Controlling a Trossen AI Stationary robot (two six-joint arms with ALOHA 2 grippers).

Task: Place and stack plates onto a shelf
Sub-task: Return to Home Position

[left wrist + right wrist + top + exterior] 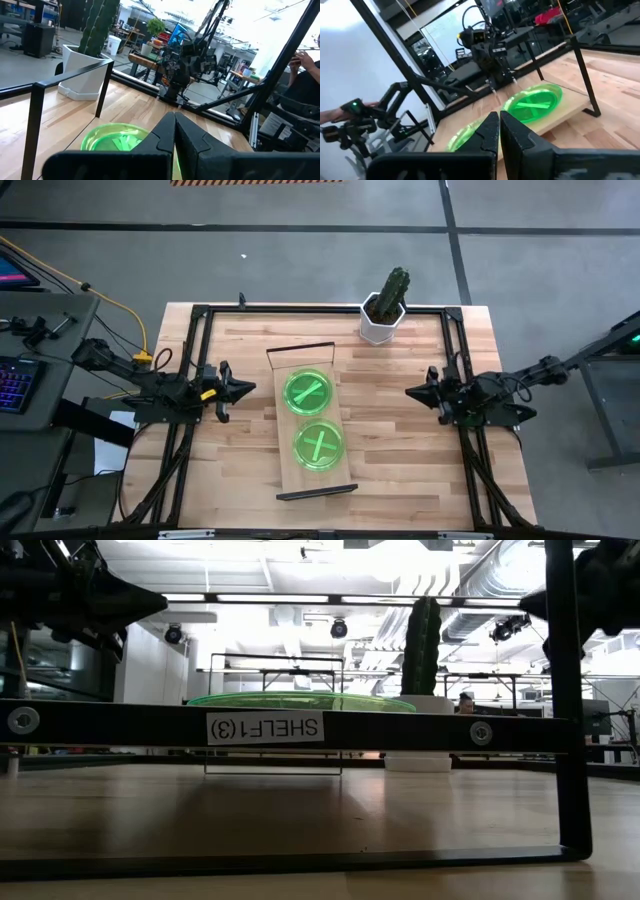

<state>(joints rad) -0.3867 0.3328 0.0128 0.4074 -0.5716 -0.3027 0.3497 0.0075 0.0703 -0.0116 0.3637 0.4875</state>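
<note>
left hand (pixel 235 390) at 9 o'clock and right hand (pixel 420 392) at 3, both pinched shut, empty; plates (pixel 307 392) in two stacks on shelf (pixel 303 361) at desk (pixel 400 470) centre; a swing clipping its frame (pixel 317 493) could topple them.

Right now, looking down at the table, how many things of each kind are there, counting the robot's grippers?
Green plate piles: 2, far pile and near pile; plates per pile cannot be told
Shelf: 1
Cactus pot: 1
Grippers: 2, left gripper and right gripper
Total: 6
</note>
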